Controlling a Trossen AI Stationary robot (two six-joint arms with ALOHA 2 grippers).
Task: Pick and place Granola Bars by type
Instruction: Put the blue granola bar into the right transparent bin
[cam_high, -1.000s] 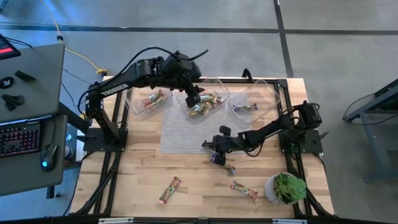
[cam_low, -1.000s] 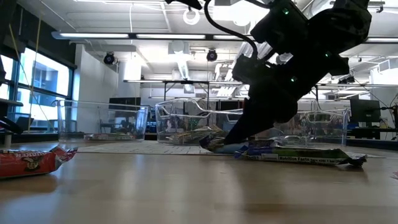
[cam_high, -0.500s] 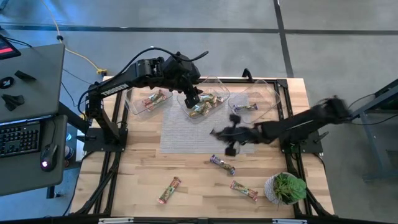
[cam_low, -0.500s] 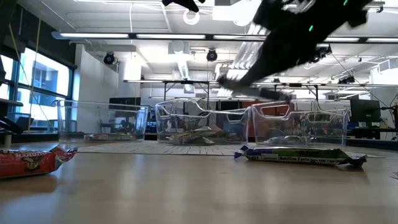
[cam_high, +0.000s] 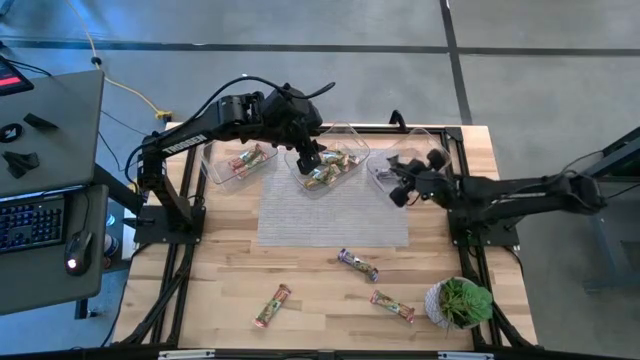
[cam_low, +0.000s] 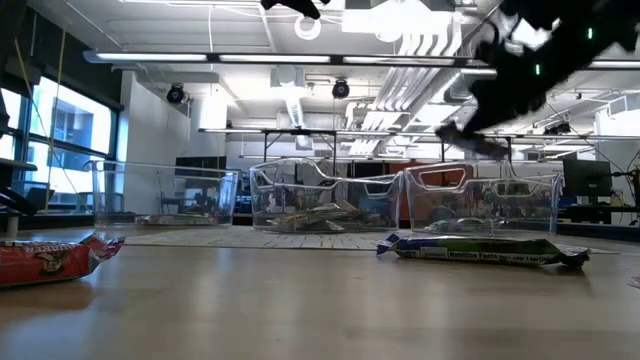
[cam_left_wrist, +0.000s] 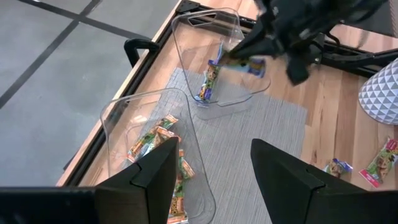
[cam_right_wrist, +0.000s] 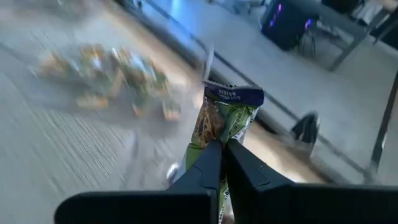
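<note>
On the left, the left pincer (cam_high: 312, 160) hangs with its fingers half open and empty over the middle tub (cam_high: 327, 160), just as it did a second ago; that tub holds a heap of green-tan bars (cam_high: 330, 167), and the left tub (cam_high: 240, 160) beside it holds a red-orange bar (cam_high: 247, 157).

The change is on the right. A second ago the right pincer (cam_high: 398, 190) was low on the surface near the loose bars; now it is up by the right tub (cam_high: 405, 160), fingers pressed tight on a purple-ended bar (cam_right_wrist: 225, 115), which the right wrist view shows standing up between them. A purple bar (cam_left_wrist: 208, 82) already lies in that tub, so the carried one seems headed for its matching type.

Three bars remain on the bare surface (cam_high: 300, 270): a red-orange one (cam_high: 272, 305), a purple one (cam_high: 358, 265) and another red-orange one (cam_high: 392, 306), near the potted plant (cam_high: 460, 302).
</note>
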